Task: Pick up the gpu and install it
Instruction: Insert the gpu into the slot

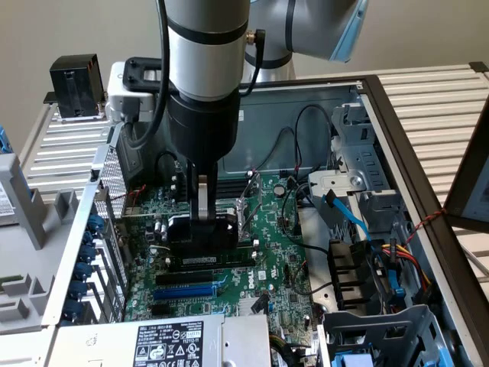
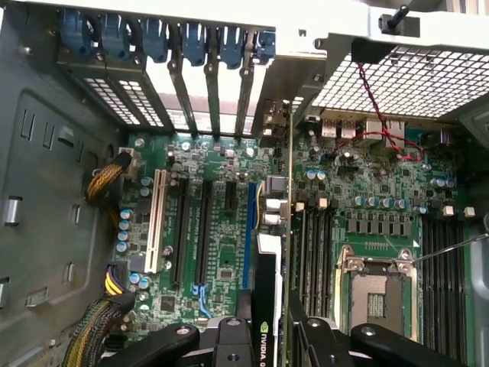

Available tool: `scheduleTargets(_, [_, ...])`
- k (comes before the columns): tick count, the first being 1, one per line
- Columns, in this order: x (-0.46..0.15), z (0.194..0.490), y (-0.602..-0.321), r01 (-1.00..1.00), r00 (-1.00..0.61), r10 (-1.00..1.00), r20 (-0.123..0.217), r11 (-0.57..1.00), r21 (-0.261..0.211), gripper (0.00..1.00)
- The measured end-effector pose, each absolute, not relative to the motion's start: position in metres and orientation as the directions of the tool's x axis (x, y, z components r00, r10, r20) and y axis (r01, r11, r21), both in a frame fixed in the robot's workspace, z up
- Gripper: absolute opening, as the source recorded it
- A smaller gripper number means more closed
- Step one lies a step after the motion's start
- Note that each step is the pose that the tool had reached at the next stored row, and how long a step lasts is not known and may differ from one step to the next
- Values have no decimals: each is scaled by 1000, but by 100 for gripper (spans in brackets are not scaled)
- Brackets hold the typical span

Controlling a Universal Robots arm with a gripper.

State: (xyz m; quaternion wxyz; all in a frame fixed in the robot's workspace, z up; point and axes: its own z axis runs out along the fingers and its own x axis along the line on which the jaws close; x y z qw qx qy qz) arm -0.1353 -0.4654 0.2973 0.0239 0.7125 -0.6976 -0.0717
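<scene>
**A:** Where is the gpu (image 1: 183, 233) relative to the gripper (image 1: 202, 218)?

**B:** Directly beneath it. In the exterior view the two fingers reach straight down inside the open computer case (image 1: 306, 103) and end on the black fan shroud. The card sits low over the green motherboard (image 1: 267, 252), towards the exterior view's left of the board.

**A:** Clamped, or only touching?

**B:** Clamped. In the wrist view the card stands edge-on between the two fingers, with one pad on each face, so the gripper is grasping the gpu.

**A:** Is it in a slot?

**B:** I cannot tell. The wrist view shows a long blue slot (image 2: 248, 229) running alongside the card's edge, with black slots and a white slot (image 2: 157, 222) further over. The meeting of card and board is hidden behind the card itself.

**A:** Any writing?

**B:** A little. The shroud carries a green-and-white logo (image 2: 265, 329) low between the fingers; it reads "NVIDIA", with the lettering below it cut off. In the exterior view the power supply bears a black label (image 1: 170, 342) with white print and a row of certification marks, too small to read.
</scene>
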Motion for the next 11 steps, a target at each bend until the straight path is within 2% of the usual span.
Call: scheduleTargets(11, [-139, 281, -469, -991, 16, -998, -68, -26, 134, 27])
